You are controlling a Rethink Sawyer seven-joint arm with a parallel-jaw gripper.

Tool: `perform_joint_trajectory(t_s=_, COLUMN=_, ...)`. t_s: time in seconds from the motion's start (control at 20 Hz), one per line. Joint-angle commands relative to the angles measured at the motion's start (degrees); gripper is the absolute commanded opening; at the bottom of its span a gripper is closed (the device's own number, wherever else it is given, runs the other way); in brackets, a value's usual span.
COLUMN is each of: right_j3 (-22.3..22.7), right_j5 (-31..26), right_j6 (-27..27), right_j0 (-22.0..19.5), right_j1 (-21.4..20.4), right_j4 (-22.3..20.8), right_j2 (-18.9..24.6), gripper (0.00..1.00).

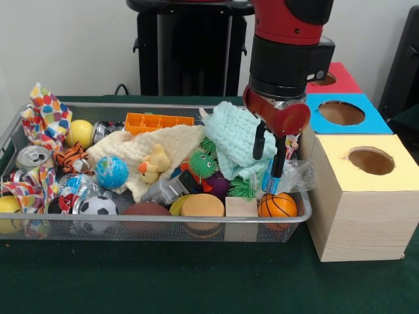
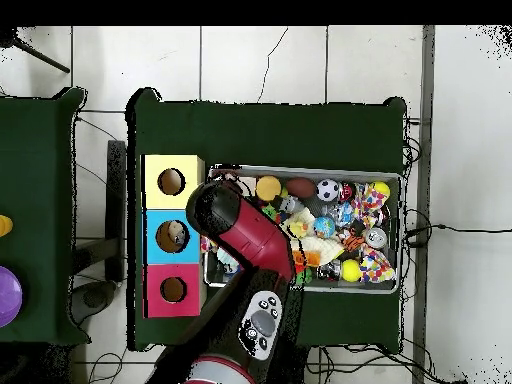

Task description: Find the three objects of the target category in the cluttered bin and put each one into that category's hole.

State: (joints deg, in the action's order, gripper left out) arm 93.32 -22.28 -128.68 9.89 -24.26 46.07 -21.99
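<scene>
The bin (image 1: 163, 227) is a silver wire-mesh basket full of toys, cloths and cans; it also shows in the overhead view (image 2: 300, 170). My gripper (image 1: 268, 165) hangs over the bin's right end, just in front of a mint green cloth (image 1: 232, 134) and above a blue and white packet (image 1: 270, 182). Its fingers (image 1: 260, 140) stand apart with nothing between them. The red-topped box (image 1: 340, 78) stands farthest back; its hole (image 1: 325, 80) is partly hidden by the arm. In the overhead view the hole (image 2: 173, 289) shows and the arm (image 2: 245, 235) hides the gripper.
A blue-topped box (image 1: 366, 121) and a yellow-topped box (image 1: 357, 196) stand right of the bin. In the bin lie a basketball (image 1: 277, 205), a soccer ball (image 1: 98, 207), a globe ball (image 1: 112, 171), a cream cloth (image 1: 167, 145), an orange tray (image 1: 157, 122) and a can (image 1: 33, 157).
</scene>
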Motion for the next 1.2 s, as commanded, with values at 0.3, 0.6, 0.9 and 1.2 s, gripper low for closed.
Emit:
perform_joint_trajectory(t_s=0.3, right_j3=-2.9, right_j5=-10.4, right_j6=-15.6, right_j0=0.3, right_j1=3.9, right_j4=-1.2, right_j2=4.2, gripper=1.0)
perform_joint_trajectory(t_s=0.6, right_j3=-3.9, right_j5=-4.0, right_j6=-12.4, right_j0=-1.9, right_j1=7.1, right_j4=0.6, right_j2=7.4, gripper=1.0)
perform_joint_trajectory(t_s=0.9, right_j3=-2.4, right_j5=-0.1, right_j6=-11.2, right_j0=-2.8, right_j1=7.4, right_j4=1.9, right_j2=10.3, gripper=1.0)
perform_joint_trajectory(t_s=1.2, right_j3=-0.7, right_j5=1.8, right_j6=-10.6, right_j0=-3.8, right_j1=6.9, right_j4=2.1, right_j2=12.5, gripper=1.0)
